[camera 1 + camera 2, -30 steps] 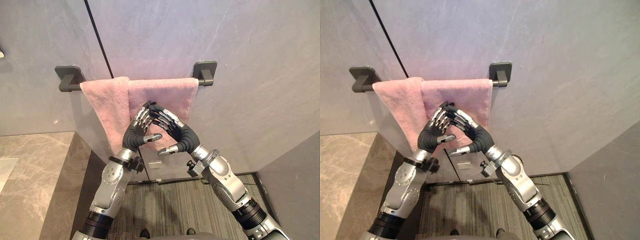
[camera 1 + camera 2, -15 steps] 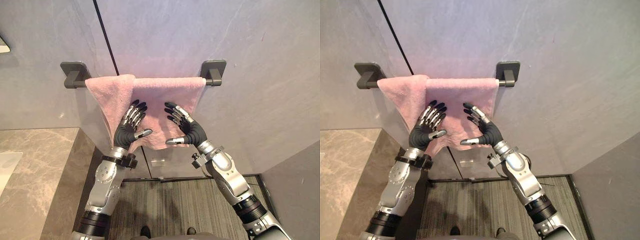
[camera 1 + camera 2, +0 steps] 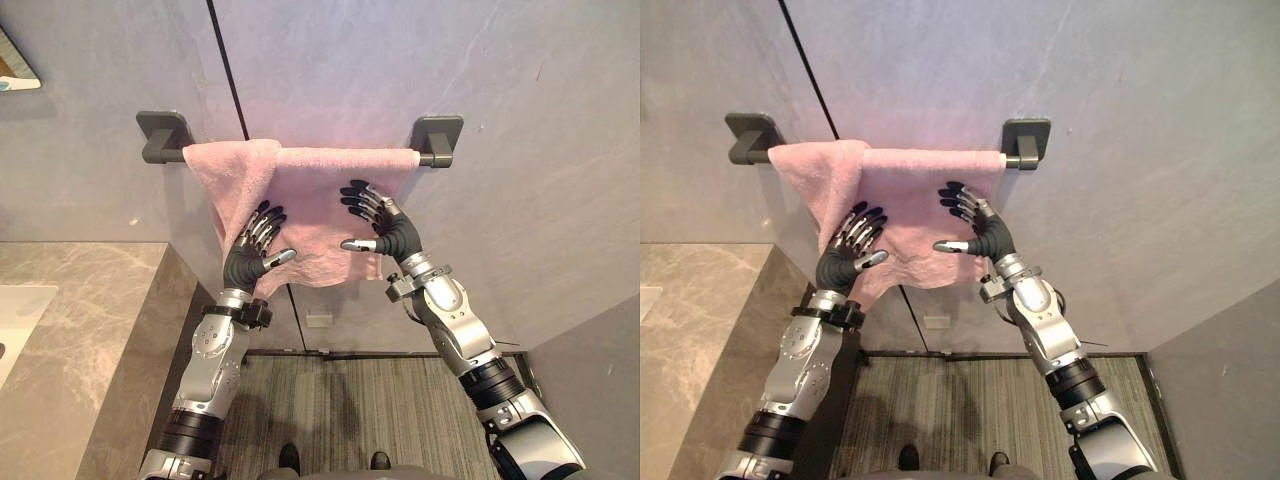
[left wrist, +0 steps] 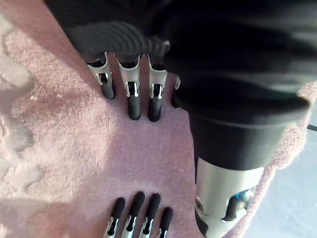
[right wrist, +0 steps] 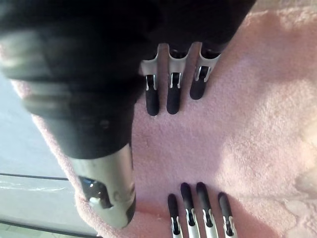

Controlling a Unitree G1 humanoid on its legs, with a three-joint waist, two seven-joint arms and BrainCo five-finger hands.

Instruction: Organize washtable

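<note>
Towel (image 3: 322,185), pink, hangs over a dark rail (image 3: 438,140) on the grey wall, upper centre of the left eye view, bunched toward its left end. The left hand (image 3: 248,264) and right hand (image 3: 393,233) rest flat against it, fingers straight and apart. A marble table (image 3: 90,320) sits lower left. Left wrist view: straight fingers (image 4: 132,96) touch the pile. Right wrist view: fingers (image 5: 172,94) likewise extended, tips on the cloth.

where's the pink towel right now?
In the eye views the pink towel hangs over the dark wall bar, centre, bunched toward its left end; the left hand and right hand lie flat against it.
</note>
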